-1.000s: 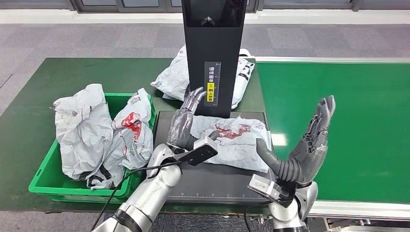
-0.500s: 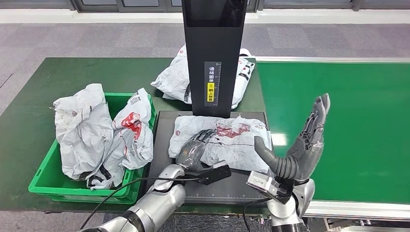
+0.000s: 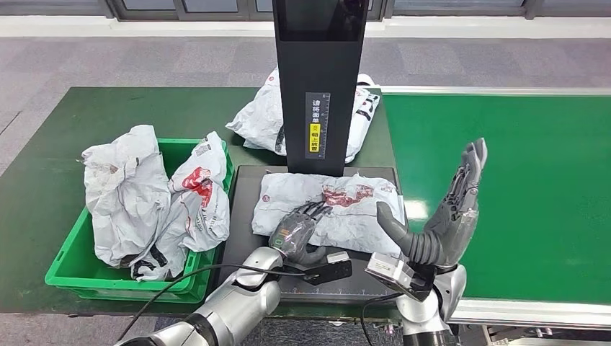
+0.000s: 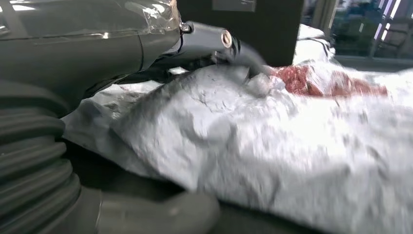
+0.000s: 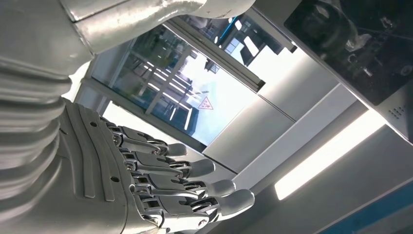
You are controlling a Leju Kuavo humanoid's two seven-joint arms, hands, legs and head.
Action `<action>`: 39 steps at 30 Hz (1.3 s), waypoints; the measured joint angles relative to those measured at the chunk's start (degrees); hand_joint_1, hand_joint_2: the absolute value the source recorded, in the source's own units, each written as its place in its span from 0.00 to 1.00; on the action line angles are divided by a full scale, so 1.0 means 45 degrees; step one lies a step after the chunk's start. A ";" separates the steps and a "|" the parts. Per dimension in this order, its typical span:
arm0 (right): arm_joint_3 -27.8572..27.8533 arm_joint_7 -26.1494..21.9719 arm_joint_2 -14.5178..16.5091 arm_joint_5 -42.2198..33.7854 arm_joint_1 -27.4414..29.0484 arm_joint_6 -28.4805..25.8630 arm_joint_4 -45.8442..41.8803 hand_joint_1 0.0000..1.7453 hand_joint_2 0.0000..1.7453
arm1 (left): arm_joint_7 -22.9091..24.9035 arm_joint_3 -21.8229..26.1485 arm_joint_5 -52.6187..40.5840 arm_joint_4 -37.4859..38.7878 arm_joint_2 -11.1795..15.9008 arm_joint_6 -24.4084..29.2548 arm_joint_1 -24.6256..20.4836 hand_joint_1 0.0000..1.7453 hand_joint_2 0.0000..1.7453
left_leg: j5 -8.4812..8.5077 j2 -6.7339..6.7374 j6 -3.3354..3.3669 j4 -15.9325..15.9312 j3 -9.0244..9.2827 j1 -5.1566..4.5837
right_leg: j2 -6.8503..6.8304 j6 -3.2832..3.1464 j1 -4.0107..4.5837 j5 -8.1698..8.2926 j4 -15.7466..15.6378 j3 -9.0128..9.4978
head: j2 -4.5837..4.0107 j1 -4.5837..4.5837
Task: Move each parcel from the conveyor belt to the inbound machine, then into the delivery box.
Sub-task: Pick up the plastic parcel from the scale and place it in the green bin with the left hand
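Note:
A crumpled grey parcel (image 3: pixel 349 209) with a red print lies flat on the black platform of the inbound machine (image 3: pixel 241 189), in front of its tall black column (image 3: pixel 317 79). My left hand (image 3: pixel 297 226) rests on the parcel's near left corner. In the left wrist view its fingers (image 4: pixel 209 41) lie stretched over the top of the parcel (image 4: pixel 292 146), and the thumb (image 4: pixel 160 214) sits apart at the near edge. My right hand (image 3: pixel 452 213) stands upright and open to the right of the platform, holding nothing; its fingers (image 5: pixel 195 190) are straight.
A green delivery box (image 3: pixel 68 261) at the left holds two grey parcels (image 3: pixel 137 194). Another parcel (image 3: pixel 258 115) lies behind the column. The green conveyor belt (image 3: pixel 519 180) stretches to the right, with no parcel on the part I see.
My left hand has come down from beside the column to the parcel's near left corner and now lies on it. The right hand has barely shifted.

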 joint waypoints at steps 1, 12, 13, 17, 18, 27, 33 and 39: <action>0.0000 0.0001 0.0000 -0.0001 -0.0008 0.0000 0.0012 0.00 1.00 | 0.0112 -0.0087 -0.0158 0.0017 0.0000 -0.0074 -0.0004 1.00 1.00 | 0.0000 0.0000 0.0001 0.0000 0.0004 0.0000 | 0.0000 0.0000 0.0000 0.0000 0.0000 0.0005 | 0.0000 0.0000; 0.0000 0.0001 0.0000 -0.0069 -0.0004 -0.0005 0.0023 0.00 1.00 | 0.1259 -0.0336 -0.1742 0.0101 0.0016 0.0137 -0.0007 1.00 1.00 | 0.0009 0.0003 0.0000 -0.0001 0.0020 0.0001 | 0.0007 -0.0005 0.0002 0.0011 0.0000 0.0009 | 0.0000 -0.0001; 0.0000 0.0001 0.0000 -0.0056 -0.0004 -0.0005 0.0025 0.00 1.00 | 0.1369 -0.0336 -0.1881 0.0102 0.0019 0.0180 -0.0010 1.00 1.00 | 0.0009 0.0003 -0.0001 -0.0001 0.0020 0.0001 | 0.0007 -0.0006 0.0003 0.0011 0.0000 0.0008 | 0.0000 -0.0001; -0.0029 0.0000 0.0000 0.0055 0.0011 -0.0005 0.0028 0.00 1.00 | 0.2068 -0.0336 -0.2829 0.0082 0.0038 0.1268 0.0020 1.00 1.00 | 0.0009 0.0005 -0.0001 -0.0001 0.0016 0.0001 | 0.0010 -0.0006 0.0002 0.0011 0.0000 -0.0006 | -0.0001 0.0000; -0.0086 -0.0001 0.0000 0.0083 0.0028 -0.0005 0.0019 0.00 1.00 | 0.2293 -0.0335 -0.3205 -0.0060 0.0062 0.1859 0.0096 1.00 1.00 | 0.0009 0.0006 -0.0001 -0.0001 0.0010 0.0001 | 0.0013 -0.0006 0.0002 0.0011 0.0000 -0.0016 | -0.0001 0.0000; -0.1095 0.0003 -0.0004 -0.0046 0.0460 -0.0008 -0.0459 0.00 1.00 | 0.2653 -0.0320 -0.4212 -0.5399 0.0333 0.3546 0.0981 1.00 1.00 | 0.0019 0.0008 -0.0001 0.0006 -0.0052 -0.0003 | 0.0020 -0.0007 -0.0003 0.0021 0.0000 -0.0077 | -0.0001 -0.0001; -0.2151 0.0004 -0.0012 -0.0231 0.1232 -0.0010 -0.1154 0.00 1.00 | 0.1432 -0.0460 -0.4131 -1.0018 0.0312 0.3571 0.1709 1.00 1.00 | 0.0006 -0.0005 0.0004 0.0009 -0.0087 -0.0003 | 0.0013 -0.0001 -0.0002 0.0013 0.0000 -0.0102 | -0.0002 0.0000; -0.2889 -0.0006 0.0039 -0.0203 0.2266 -0.0010 -0.2150 0.00 1.00 | -0.0759 0.0205 -0.3491 -1.3078 0.0245 0.3571 0.2248 1.00 1.00 | -0.0020 0.0009 -0.0010 0.0002 -0.0087 -0.0001 | 0.0030 0.0000 0.0000 -0.0002 0.0000 -0.0112 | -0.0002 -0.0002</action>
